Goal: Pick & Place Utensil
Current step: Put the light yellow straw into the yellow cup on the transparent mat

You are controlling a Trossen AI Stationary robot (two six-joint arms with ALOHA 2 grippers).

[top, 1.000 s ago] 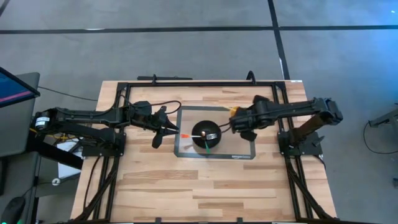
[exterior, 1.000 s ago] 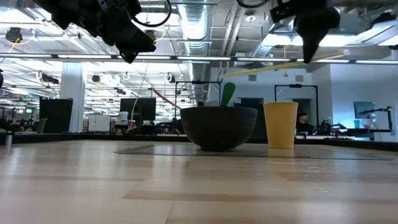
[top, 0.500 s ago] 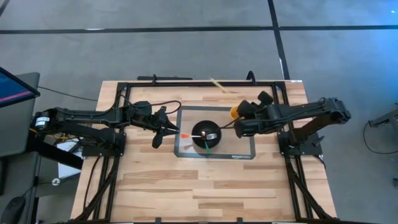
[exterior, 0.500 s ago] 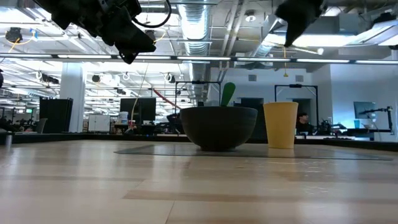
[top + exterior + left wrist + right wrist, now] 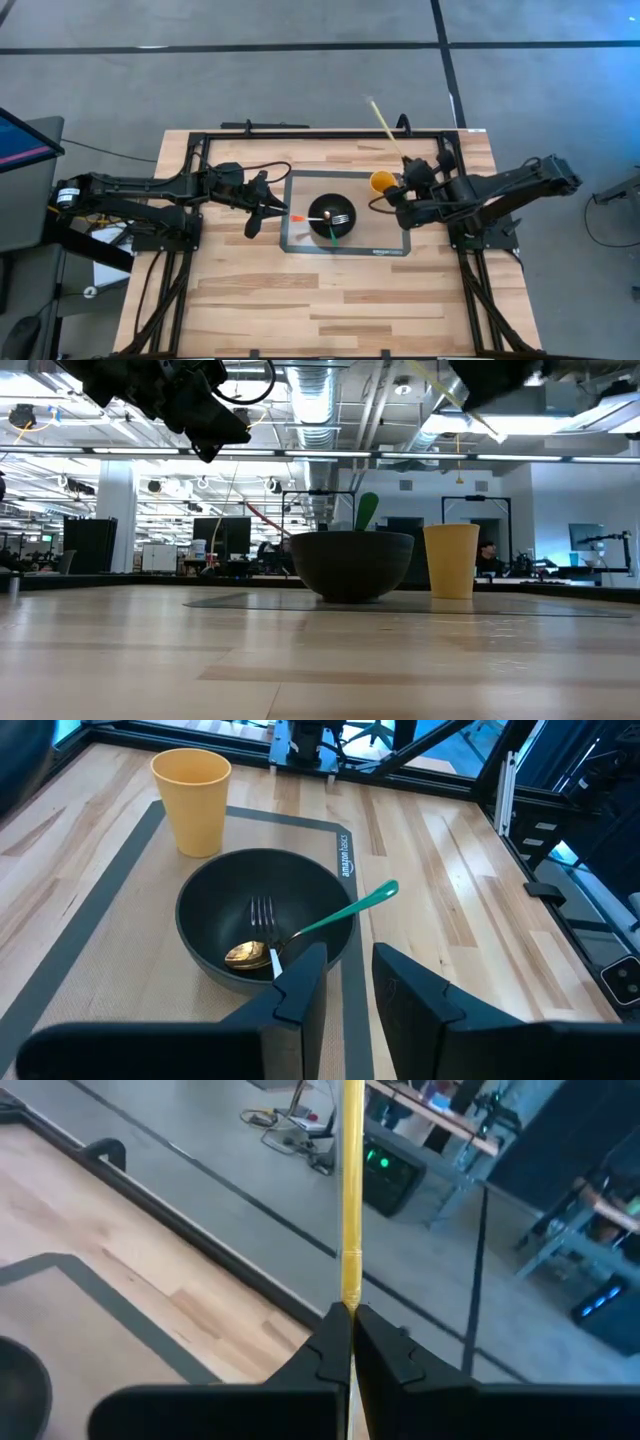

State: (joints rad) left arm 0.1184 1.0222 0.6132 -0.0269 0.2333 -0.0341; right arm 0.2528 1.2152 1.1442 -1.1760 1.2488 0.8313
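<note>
Right wrist view: yellow stick (image 5: pixel 351 1200) pinched in right end effector (image 5: pixel 351 1342)

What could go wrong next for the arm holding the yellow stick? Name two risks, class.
The right gripper pinches the thin yellow stick only at its end, so it might pivot or slip. The yellow cup stands close below that gripper, beside the bowl, so a careless descent might tip it.

light: bright, even overhead | shadows: soft | glare: ceiling lamps, low view | blur: right wrist bkgd
</note>
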